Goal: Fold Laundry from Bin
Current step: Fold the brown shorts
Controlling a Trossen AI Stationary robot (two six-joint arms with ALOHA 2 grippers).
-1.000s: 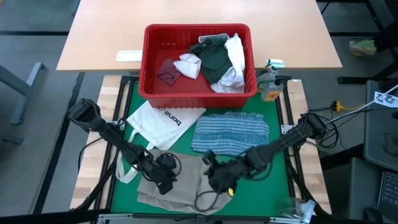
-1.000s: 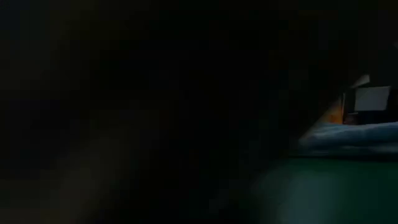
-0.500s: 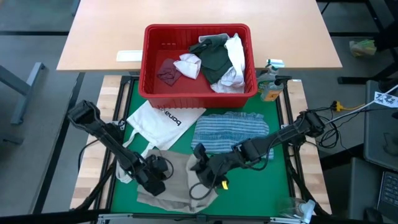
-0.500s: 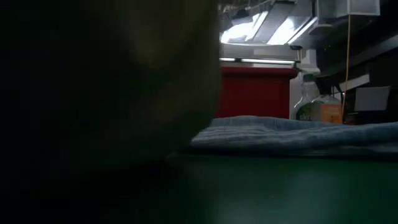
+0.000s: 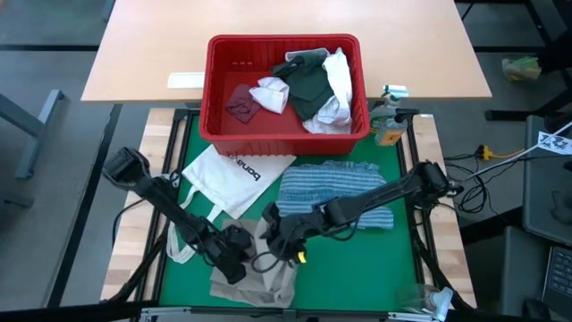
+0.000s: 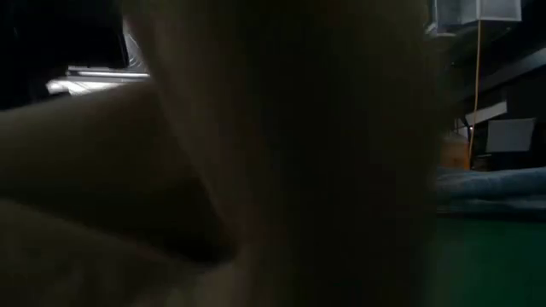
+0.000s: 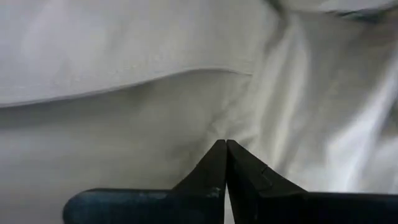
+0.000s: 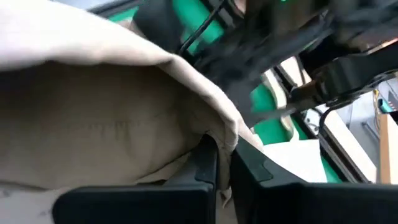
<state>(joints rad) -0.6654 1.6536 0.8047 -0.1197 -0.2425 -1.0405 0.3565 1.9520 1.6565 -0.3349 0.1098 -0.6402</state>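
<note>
A tan shirt (image 5: 259, 279) lies bunched on the green mat at the table's near edge. My left gripper (image 5: 234, 259) is shut on its left part. My right gripper (image 5: 275, 240) is shut on a raised part of it, just to the right. The low view is almost filled by this tan cloth (image 6: 273, 153). A folded blue-striped cloth (image 5: 332, 190) rests flat on the mat behind the shirt. The red bin (image 5: 214, 89) stands at the far side with more laundry (image 5: 308, 85) inside. My left gripper pinches a small pucker of the tan shirt (image 7: 217, 127) at its fingertips, coming down at a slant. Creases run out from the tips, and the cloth around them lies on the mat. My right gripper pinches a folded edge of the tan shirt (image 8: 217, 124) between its two fingers, slanting down from the table's right. That edge is lifted clear, and the cloth drapes slack below it onto the rest of the shirt.
A white tote bag (image 5: 228, 177) with black lettering lies on the mat's left, its straps reaching toward my left arm. A spray bottle (image 5: 389, 121) stands right of the bin. Bare green mat (image 5: 357, 268) shows at the near right.
My right gripper has gone toward the table's left with the shirt's right part, which has come up off the mat and folded over toward the left part. The shirt is now narrower and bunched. My left gripper has sunk a little onto the shirt.
</note>
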